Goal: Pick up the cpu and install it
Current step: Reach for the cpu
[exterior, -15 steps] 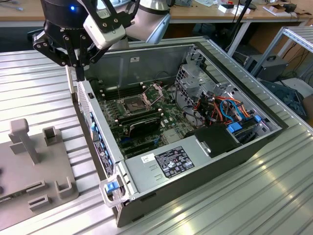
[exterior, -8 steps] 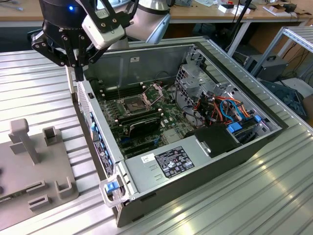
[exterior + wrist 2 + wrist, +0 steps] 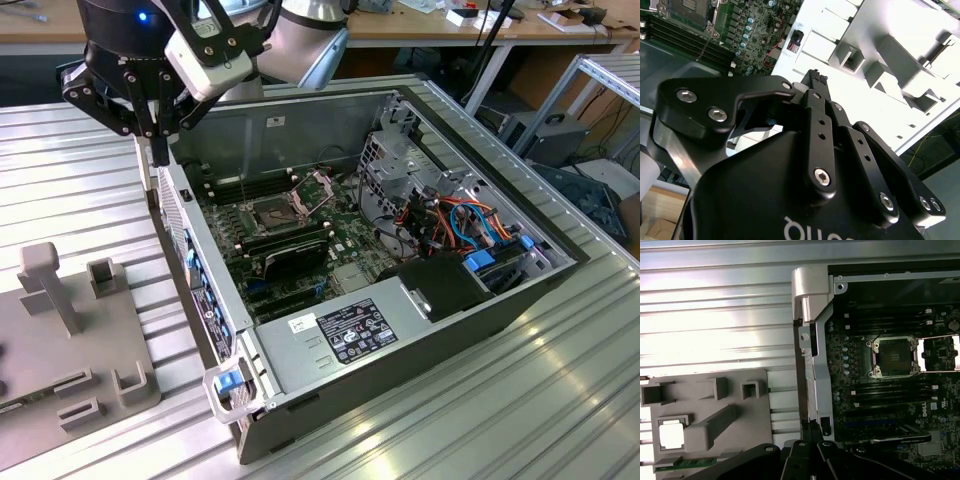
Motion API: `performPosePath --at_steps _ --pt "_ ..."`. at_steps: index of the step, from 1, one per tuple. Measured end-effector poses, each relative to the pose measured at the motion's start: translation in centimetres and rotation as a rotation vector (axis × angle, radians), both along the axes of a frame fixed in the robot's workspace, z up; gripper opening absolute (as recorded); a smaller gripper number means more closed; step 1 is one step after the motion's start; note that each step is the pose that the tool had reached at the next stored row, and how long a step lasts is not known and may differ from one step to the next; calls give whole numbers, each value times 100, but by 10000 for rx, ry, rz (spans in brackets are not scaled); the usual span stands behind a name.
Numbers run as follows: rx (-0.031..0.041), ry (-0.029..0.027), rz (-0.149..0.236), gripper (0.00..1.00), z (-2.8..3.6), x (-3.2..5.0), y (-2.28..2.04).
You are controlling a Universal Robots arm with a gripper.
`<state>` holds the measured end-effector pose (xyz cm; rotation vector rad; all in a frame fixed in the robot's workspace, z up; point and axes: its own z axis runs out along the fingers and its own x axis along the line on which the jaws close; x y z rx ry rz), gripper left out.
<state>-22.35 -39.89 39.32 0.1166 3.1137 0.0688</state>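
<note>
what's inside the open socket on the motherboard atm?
Nothing seated: the socket shows its bare dark contact bed, metal frame swung open beside it. The cpu lies in a recess of the grey fixture outside the case. Nothing covers the socket's inside.

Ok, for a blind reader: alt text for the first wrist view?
A small silvery square cpu sits in a recess of a grey plastic tray on a ribbed metal table. Beside it, an open computer case shows a green motherboard with its dark socket uncovered.

This is a robotics lab or workshop. An opened computer case [image 3: 420, 370] lies on a ribbed metal surface [image 3: 70, 170], with cluttered wooden workbenches [image 3: 400, 28] behind.
</note>
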Motion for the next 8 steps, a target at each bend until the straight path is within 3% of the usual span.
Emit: performPosePath --at_steps 8 --pt "0 0 1 11 0 -30 0"
